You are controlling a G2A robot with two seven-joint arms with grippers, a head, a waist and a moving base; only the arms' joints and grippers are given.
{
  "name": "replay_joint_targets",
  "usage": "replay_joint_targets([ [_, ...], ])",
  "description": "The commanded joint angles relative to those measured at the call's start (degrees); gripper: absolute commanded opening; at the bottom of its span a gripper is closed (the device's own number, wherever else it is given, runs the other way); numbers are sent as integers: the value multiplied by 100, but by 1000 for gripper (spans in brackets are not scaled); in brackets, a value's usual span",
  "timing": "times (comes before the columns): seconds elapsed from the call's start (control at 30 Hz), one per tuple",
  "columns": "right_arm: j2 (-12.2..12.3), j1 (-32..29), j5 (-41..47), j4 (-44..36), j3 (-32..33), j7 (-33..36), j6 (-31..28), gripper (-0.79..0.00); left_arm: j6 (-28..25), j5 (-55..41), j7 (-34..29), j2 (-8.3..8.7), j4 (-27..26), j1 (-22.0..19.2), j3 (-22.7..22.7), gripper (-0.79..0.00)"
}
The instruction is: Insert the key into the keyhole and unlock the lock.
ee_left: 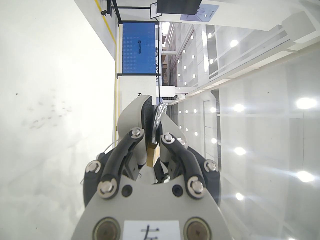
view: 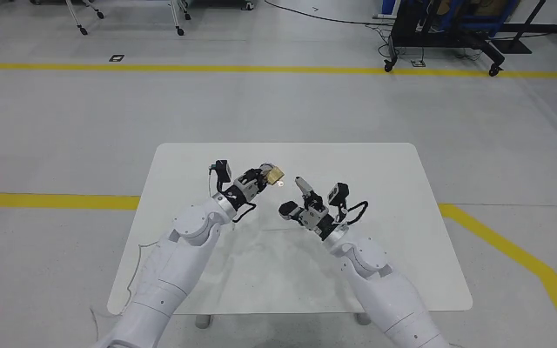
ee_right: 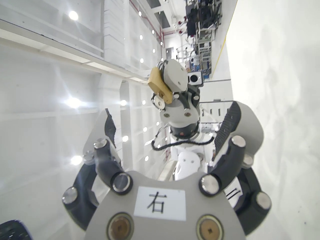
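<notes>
The left gripper (view: pixel 264 178) is clenched on the brass lock (view: pixel 275 175), pinching it between its 2 fingers above the tabletop (view: pixel 383 261), about midway between the left and right edges and nearer the far edge. The right gripper (view: pixel 293 197) hangs near it, released and holding nothing, jaws spread toward the lock without touching. A small silvery disc (ee_right: pixel 159 103) sits at the lock's end, too small to identify. Both grippers are well apart from every edge.

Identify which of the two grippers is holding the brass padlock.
The left gripper: it is shut on the brass padlock, whereas the right gripper stands open with nothing in it.
</notes>
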Motion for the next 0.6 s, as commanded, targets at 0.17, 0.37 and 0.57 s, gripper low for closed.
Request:
replay_joint_targets([
  [0.17,38,84,434,81,128,867,282,-511,-149,-37,-146,-11,51,-4,-16,-785],
  [0.37,-8,325,495,295,-33,863,426,-533,-207,-67,-257,-17,108,-17,-38,-785],
  [0.57,-40,466,617,507,-84,892,401,-496,-235,-35,-395,-16,130,-29,-49,-785],
])
